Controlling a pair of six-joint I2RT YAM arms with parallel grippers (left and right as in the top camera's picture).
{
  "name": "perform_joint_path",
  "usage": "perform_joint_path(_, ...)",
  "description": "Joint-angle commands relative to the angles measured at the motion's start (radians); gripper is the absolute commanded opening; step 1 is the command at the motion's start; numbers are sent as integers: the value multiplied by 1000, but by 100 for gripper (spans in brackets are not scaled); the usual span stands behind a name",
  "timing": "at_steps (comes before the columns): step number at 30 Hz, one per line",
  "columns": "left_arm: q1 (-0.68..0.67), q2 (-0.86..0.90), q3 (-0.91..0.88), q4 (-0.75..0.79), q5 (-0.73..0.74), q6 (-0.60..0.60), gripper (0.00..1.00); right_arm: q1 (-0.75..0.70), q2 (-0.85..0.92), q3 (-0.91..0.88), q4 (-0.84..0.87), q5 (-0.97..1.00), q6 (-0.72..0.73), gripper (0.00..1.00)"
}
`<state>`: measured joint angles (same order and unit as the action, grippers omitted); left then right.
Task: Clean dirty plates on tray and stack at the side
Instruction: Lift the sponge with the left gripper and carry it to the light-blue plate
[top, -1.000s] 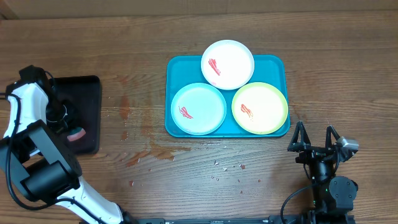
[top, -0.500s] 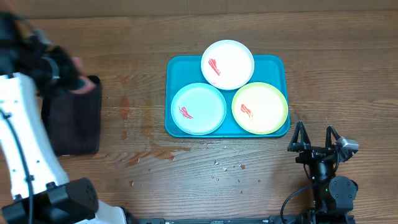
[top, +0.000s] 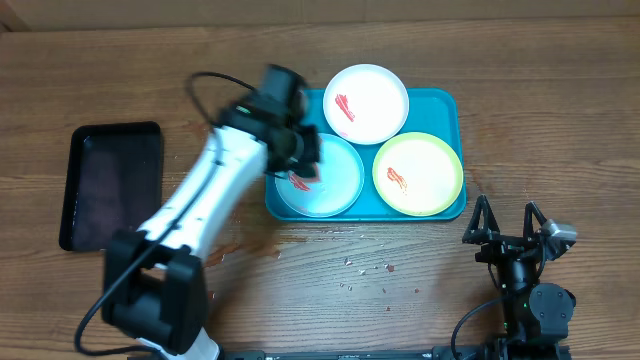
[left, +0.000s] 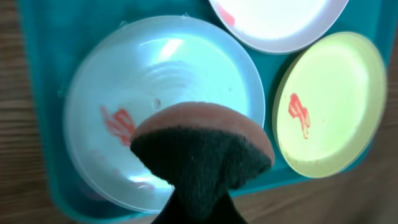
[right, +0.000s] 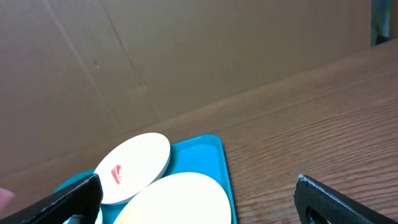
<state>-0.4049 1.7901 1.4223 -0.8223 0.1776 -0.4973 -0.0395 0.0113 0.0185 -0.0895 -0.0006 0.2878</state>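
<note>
Black plastic comes first on the far left: a small black tray (top: 110, 185) lying on the wooden table (top: 560, 60). From its 5 o'clock side the left arm reaches across to the turquoise tray (top: 445, 100), and the left gripper (top: 302, 158) hangs over the mint-blue plate (top: 338, 188), which sits at 8 o'clock on that tray. The gripper pinches a sponge (left: 202, 155), dark and fuzzy with a reddish-brown face; the sponge hides the fingers themselves in the wrist view. It sits over the plate's middle, at about 2 o'clock from the red smear (left: 118, 121); whether it touches the plate I cannot tell. The white plate (top: 366, 104) rests at 12 o'clock on the tray, its far rim overhanging the tray's edge, and the yellow-green plate (top: 418, 174) lies at 4 o'clock; each carries a red smear. The three plates lie close together. At 5 o'clock from the tray, off it and near the table's front edge, the right gripper (top: 508, 222) holds nothing, its fingers (right: 348, 199) spread wide.
</note>
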Motion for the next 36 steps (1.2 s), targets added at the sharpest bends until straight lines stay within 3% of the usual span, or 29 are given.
perform_joint_path(1, -89, 43, -43, 87, -285, -156, 4, -6, -5, -11, 5, -3, 0, 100)
perform_joint_path(5, -153, 110, -47, 175, -360, -169, 7, -6, -5, -11, 5, -3, 0, 100)
perform_joint_path(8, -164, 144, -47, 200, -360, -169, 32, -6, -5, -11, 5, -3, 0, 100)
perform_joint_path(10, -164, 167, -47, 203, -360, -169, 25, -6, -5, -11, 5, -3, 0, 100)
perform_joint_path(15, -164, 204, -47, 203, -360, -169, 23, -6, -5, -11, 16, -116, 71, 100)
perform_joint_path(19, -161, 195, -27, 193, -372, -148, 5, -6, -5, -10, 68, -250, 228, 100)
perform_joint_path(25, -121, 110, 95, 64, -371, -145, 8, -7, -4, 28, 327, -372, 219, 100)
perform_joint_path(26, -111, 95, 115, 45, -368, -145, 11, -7, -2, 61, 321, -372, 195, 100)
perform_joint_path(27, -101, 79, 136, 24, -367, -145, 22, -7, 7, 107, 293, -378, 159, 100)
perform_joint_path(30, -71, 40, 157, -14, -360, -146, 66, -7, 89, 315, 86, -376, 27, 100)
perform_joint_path(34, -37, 35, 156, -74, -349, -146, 93, -7, 391, 745, -369, -368, -156, 100)
perform_joint_path(36, -18, 38, 147, -89, -308, -146, 94, -6, 608, 997, -634, -374, -225, 100)
